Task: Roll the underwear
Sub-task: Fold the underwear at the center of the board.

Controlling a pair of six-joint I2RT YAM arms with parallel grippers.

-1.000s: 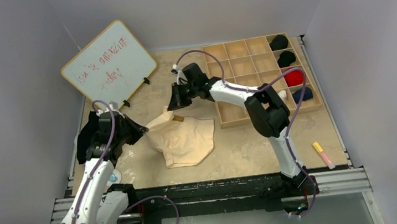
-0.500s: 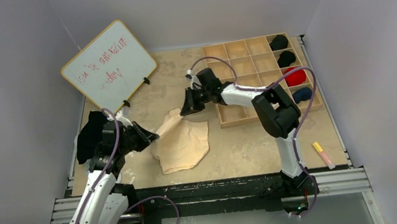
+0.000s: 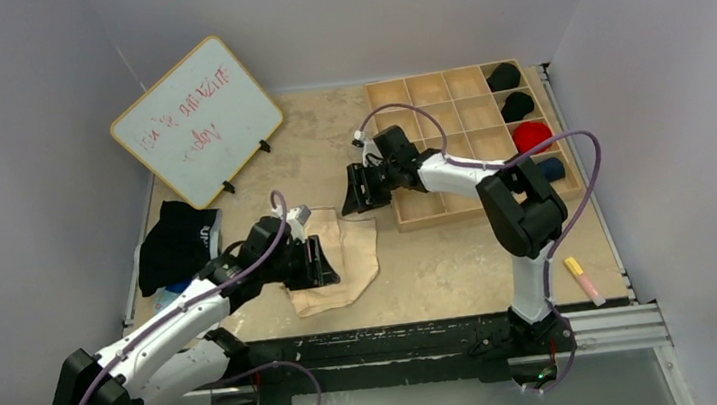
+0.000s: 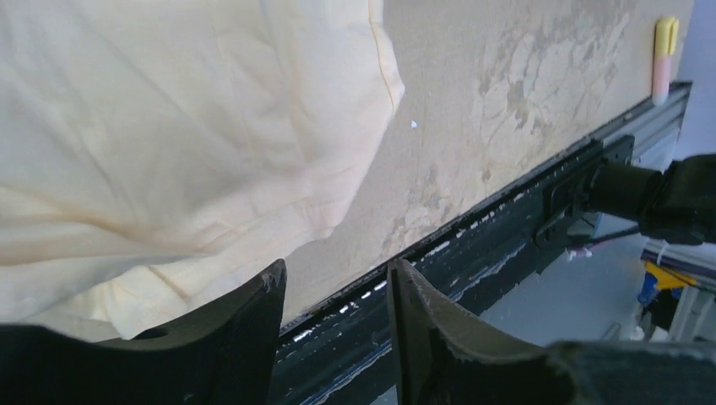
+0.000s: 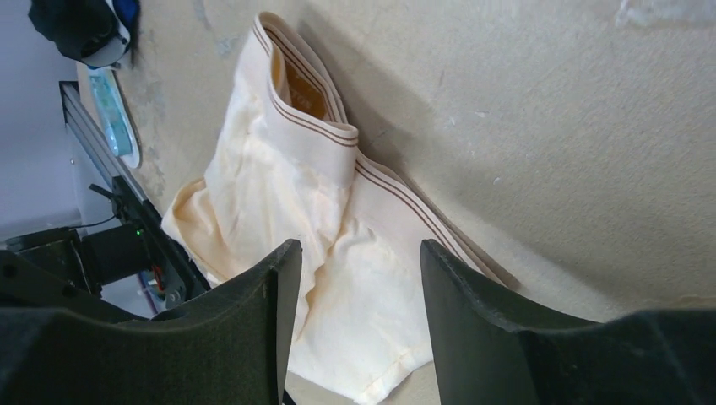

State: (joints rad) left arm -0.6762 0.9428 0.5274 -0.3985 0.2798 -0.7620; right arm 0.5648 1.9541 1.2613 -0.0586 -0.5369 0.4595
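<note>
The cream underwear [image 3: 352,253] lies crumpled and partly folded on the table near the front middle. Its brown-striped waistband [image 5: 312,101] shows folded over in the right wrist view. My left gripper [image 3: 324,263] hovers over the underwear's left part, open and empty. In the left wrist view the cloth [image 4: 169,126] fills the upper left, and the gripper [image 4: 335,270] has only the table edge between its fingers. My right gripper [image 3: 354,193] is open and empty just above the underwear's far edge. In its own view the gripper [image 5: 360,246] has cloth [image 5: 279,194] below it.
A wooden compartment tray [image 3: 427,147] at the back right holds black, red and blue rolled items. A whiteboard [image 3: 195,119] stands at the back left. A dark clothes pile [image 3: 173,244] lies at the left edge. A pink-yellow marker [image 3: 582,280] lies front right. The black rail [image 3: 399,339] runs along the front.
Both grippers let go of the underwear, which dropped into a narrower folded heap. My left arm swung right over the cloth. My right gripper moved right and a little nearer.
</note>
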